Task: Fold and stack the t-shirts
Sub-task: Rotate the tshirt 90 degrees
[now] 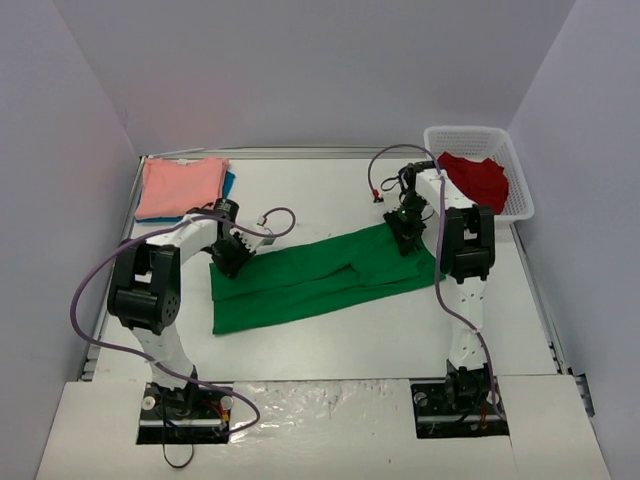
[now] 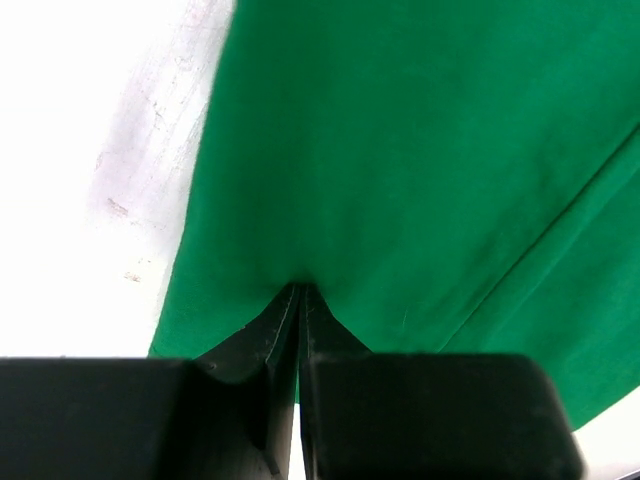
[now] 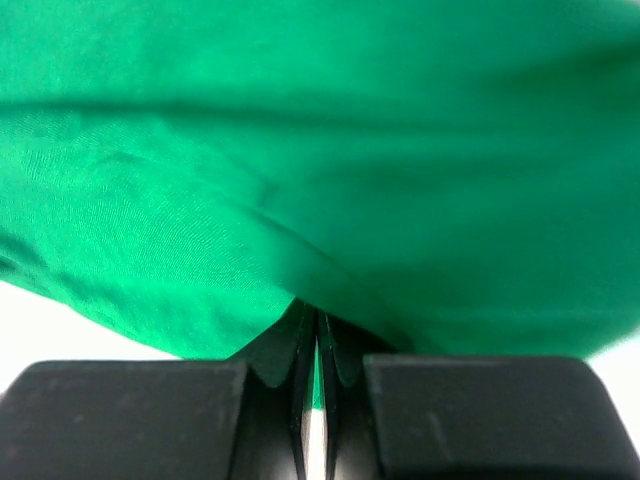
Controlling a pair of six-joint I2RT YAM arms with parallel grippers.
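Left claw (image 2: 300, 292): jaws pressed together, pinching a small pucker of green cloth right at their tips.
Right claw (image 3: 317, 312): jaws drawn in to a thin slit, gripping a fold of the same green cloth at the tips.
Green t-shirt (image 1: 320, 280): lies spread on the table as one long band running from the left claw across to the right claw. The left claw holds its far left corner and the right claw its far right end. Most of the cloth lies on the near side of both claws, toward the arm bases.
Table (image 1: 340, 345): white; a bare strip of it shows just beside the left claw, past the shirt's edge.
Salmon-pink t-shirt (image 1: 180, 186): folded flat, beyond the left claw and to its left, in the far left corner, apart from the green one.
Teal-blue t-shirt (image 1: 229, 183): only a narrow edge shows from under the pink one, just beyond the left claw.
Red t-shirt (image 1: 476, 178): crumpled inside the basket, beyond the right claw and to its right.
Basket (image 1: 465, 131): white mesh, in the far right corner, close behind the right claw's arm.
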